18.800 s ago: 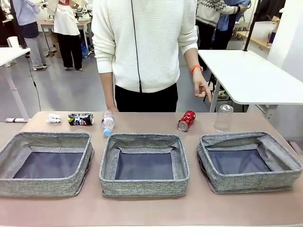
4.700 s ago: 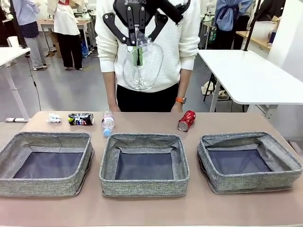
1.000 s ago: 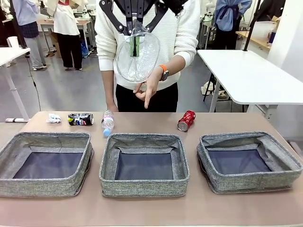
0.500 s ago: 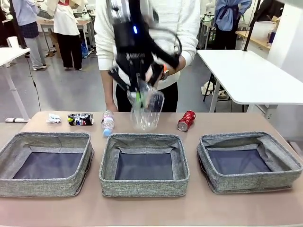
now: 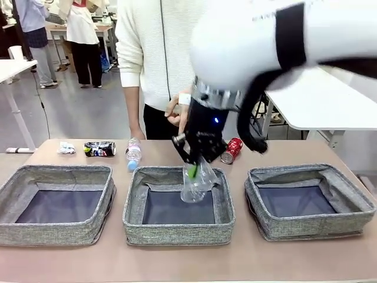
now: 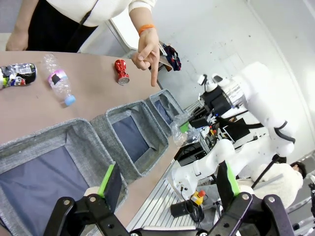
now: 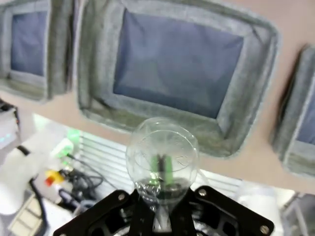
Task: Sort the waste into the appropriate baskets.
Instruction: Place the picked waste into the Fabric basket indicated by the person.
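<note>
Modest drop in the last half sec: down from waist height in front of the person to low over the middle basket [image 5: 177,233], right claw [image 5: 193,171] pinched tight on the crumpled clear cup [image 5: 197,184]. Now dangling it over that basket's opening, close to the rim line; can't tell whether touching the lining. Same along the right wrist cam: clamped at one end, rounded end aimed at the dark lining beyond. Not let go yet.

Left claw [image 6: 167,181] parked off to the side, spread wide, gripping nothing, looking across at the baskets.

Person's hand [image 5: 177,111] pointing down toward the baskets, as a sec ago; in front view half hidden behind the arm.

For the task: prob. treating the middle one as the plastics bin on that cue, so only the release left for this item. Judged risk: very light piece, could cling to a pad or tip onto the rim, so best opened low & centred.

Untouched along the far edge of the tabletop [image 5: 177,259]: paper wad [image 5: 66,147], dark blue can [image 5: 100,148], bottle [image 5: 134,153], all behind the left basket [image 5: 53,233] & the gap next to it; red can [image 5: 235,145] farther right, toward the right basket [image 5: 309,227]. Nothing lying in any basket so far. So approx. one of five nearly done, four to go.
</note>
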Robot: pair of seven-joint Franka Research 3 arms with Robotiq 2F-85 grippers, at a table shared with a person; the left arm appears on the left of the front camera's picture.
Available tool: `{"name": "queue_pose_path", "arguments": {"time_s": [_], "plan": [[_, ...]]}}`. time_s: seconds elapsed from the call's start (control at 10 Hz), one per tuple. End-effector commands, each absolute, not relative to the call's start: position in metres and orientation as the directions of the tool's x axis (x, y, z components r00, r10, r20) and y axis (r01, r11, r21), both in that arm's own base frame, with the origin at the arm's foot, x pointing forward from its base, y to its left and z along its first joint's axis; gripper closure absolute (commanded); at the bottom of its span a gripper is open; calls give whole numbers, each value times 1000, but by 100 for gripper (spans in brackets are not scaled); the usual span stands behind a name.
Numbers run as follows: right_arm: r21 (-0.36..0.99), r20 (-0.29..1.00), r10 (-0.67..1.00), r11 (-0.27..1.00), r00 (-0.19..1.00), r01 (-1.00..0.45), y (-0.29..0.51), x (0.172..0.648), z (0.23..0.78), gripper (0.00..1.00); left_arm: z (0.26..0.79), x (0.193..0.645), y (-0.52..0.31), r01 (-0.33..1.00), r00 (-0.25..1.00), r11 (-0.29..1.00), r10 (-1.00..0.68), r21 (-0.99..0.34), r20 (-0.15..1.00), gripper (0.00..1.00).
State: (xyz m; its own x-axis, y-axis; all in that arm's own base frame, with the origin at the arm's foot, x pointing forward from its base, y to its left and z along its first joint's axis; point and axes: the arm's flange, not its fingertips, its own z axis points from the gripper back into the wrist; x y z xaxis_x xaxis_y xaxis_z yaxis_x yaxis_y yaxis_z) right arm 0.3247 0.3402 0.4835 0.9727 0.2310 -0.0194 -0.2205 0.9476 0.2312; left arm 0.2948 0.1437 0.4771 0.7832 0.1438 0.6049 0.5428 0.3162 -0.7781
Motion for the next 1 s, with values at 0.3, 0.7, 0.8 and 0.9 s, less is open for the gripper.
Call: {"name": "queue_pose_path", "arguments": {"time_s": [0.3,0.7,0.8,0.9], "plan": [[268,41,168,948,985,-173,325,312,470,99,479,295,143,561,768,300,156,-771,621,0],[292,69,107,949,992,-123,322,316,468,41,479,295,143,561,768,300,156,-771,621,0],[294,61,110,948,992,-123,322,316,469,40,479,295,143,561,768,300,156,-771,621,0],[306,63,105,944,992,-120,322,317,469,0,479,295,143,561,768,300,156,-771,621,0]]}}
